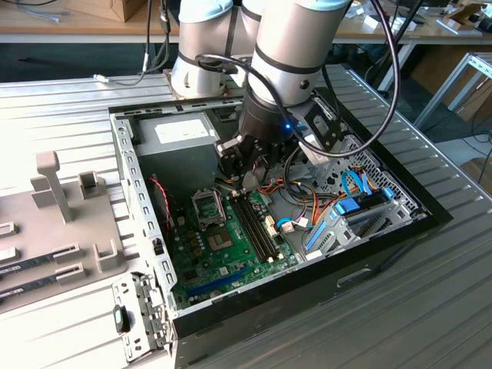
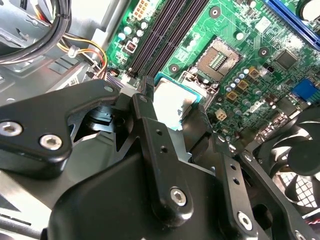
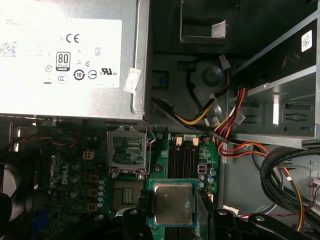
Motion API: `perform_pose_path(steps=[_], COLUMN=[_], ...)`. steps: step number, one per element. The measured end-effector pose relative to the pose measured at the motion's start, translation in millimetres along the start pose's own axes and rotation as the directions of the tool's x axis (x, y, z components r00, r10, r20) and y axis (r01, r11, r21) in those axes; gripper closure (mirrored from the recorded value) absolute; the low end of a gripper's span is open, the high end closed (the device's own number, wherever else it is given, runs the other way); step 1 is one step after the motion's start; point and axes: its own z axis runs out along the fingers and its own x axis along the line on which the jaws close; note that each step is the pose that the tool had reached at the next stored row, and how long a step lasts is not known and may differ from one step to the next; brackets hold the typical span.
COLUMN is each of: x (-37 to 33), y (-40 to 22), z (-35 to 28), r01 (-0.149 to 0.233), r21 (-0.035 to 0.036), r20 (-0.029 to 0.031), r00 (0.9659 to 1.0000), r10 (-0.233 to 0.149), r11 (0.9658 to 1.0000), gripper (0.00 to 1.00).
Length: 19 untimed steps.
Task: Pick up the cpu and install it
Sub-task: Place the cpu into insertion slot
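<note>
Pincer (image 3: 173,212) clenched on the cpu (image 3: 173,204), one black finger (image 3: 143,212) against each of two opposite edges. The cpu lies flat, its silvery metal lid up and a thin green rim showing. It is square, with no long axis, and its edges run in line with the socket (image 3: 129,192). It hangs just beside the open socket, over the black memory slots (image 3: 182,155). Behind the socket stands the grey metal power box (image 3: 70,60). Coloured wires (image 3: 225,125) bunch past the slots, on the side away from the socket.
</note>
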Motion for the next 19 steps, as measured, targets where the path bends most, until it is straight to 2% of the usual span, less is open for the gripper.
perform_pose_path(steps=[7, 11, 19], x=[2.3, 5.4, 7.1], y=[-1.2, -1.6, -3.0], z=[2.6, 6.1, 14.2], r01=[0.0, 0.0, 0.0], r21=[0.0001, 0.0, 0.0], r20=[0.0, 0.0, 0.0], r00=[1.0, 1.0, 1.0], r10=[0.0, 0.0, 0.0], r11=[1.0, 1.0, 1.0], gripper=[0.53, 0.53, 0.53])
